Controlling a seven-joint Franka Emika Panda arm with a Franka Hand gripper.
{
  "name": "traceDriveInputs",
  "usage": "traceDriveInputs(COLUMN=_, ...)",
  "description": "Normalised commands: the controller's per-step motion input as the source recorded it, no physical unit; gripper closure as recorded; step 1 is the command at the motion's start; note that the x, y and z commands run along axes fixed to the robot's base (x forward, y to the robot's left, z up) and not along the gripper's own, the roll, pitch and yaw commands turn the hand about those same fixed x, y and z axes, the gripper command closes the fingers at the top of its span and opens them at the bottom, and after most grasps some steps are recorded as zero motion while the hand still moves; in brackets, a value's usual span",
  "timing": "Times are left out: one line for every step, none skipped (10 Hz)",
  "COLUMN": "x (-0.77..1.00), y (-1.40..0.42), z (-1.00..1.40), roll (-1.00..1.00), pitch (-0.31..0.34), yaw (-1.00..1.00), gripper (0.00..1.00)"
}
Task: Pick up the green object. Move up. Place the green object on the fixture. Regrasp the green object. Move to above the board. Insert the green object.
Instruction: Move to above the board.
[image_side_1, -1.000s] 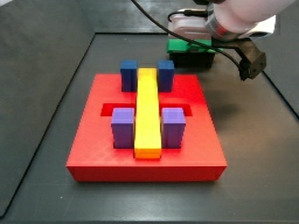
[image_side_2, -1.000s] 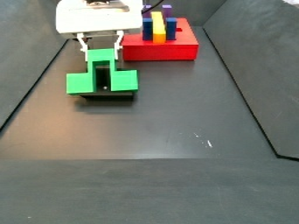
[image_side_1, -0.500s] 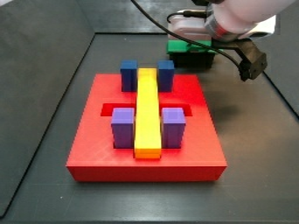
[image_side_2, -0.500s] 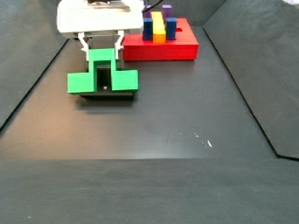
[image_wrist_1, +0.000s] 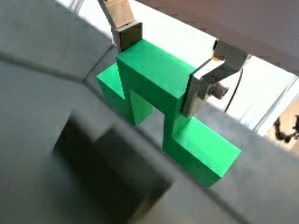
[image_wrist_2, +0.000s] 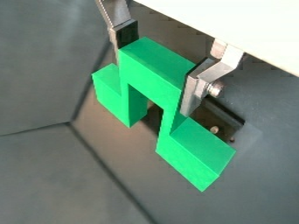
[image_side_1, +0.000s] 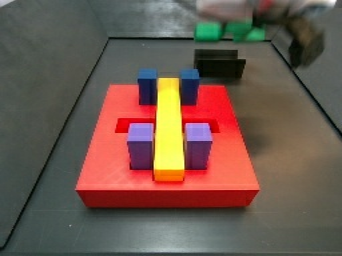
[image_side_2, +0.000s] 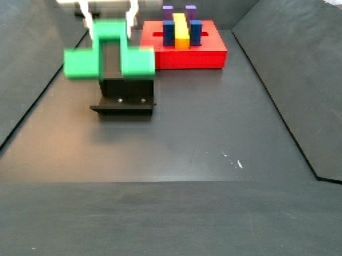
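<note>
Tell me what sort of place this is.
Likely a robot assembly test cell: a dark walled tabletop holding a red board with fitted blocks, a fixture, and a gripper gripping a green object above the fixture.

I see no readable text, labels, brands or numbers in any view. The bright green plastic blocky piece (image_wrist_2: 158, 96), clamped in the gripper (image_wrist_2: 163, 59), has plain faces. Large red square slab (image_side_1: 167, 150) and small dark boxy fixture (image_side_2: 123, 98): unmarked as well.

matt green object (image_wrist_2: 158, 83), silver gripper (image_wrist_2: 167, 54)
</note>
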Motion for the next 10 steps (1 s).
traceDriveInputs(x=-0.03, y=0.02, z=1.40, roll=-0.08, pitch=0.027, yaw=0.01, gripper=1.00)
traceDriveInputs(x=-0.02, y=0.00, z=1.40, roll=-0.03, pitch=0.056, yaw=0.01, gripper=1.00)
traceDriveInputs(x=-0.02, y=-0.01, z=1.40, roll=-0.01, pitch=0.056, yaw=0.01, gripper=1.00)
traceDriveInputs(x=0.02, y=-0.02, z=1.40, roll=-0.01, pitch=0.061, yaw=0.02, gripper=1.00)
traceDriveInputs(x=0.02, y=-0.02, z=0.79, roll=-0.02, pitch=0.074, yaw=0.02, gripper=1.00)
traceDriveInputs(x=0.03, y=0.00, z=0.26, roll=0.00, pitch=0.075, yaw=0.03, gripper=1.00)
traceDriveInputs(x=-1.13, y=-1.40, z=0.30, roll=-1.00, pitch=0.033, yaw=-0.05, gripper=1.00)
traceDriveInputs(x=-1.13, y=-1.40, z=0.30, roll=-1.00, pitch=0.026, yaw=-0.05, gripper=1.00)
traceDriveInputs(x=-1.26, y=-1.40, z=0.31, roll=-1.00, pitch=-0.008, yaw=-0.04, gripper=1.00)
traceDriveInputs(x=-1.28, y=-1.40, z=0.29, roll=-1.00, pitch=-0.010, yaw=-0.03, gripper=1.00)
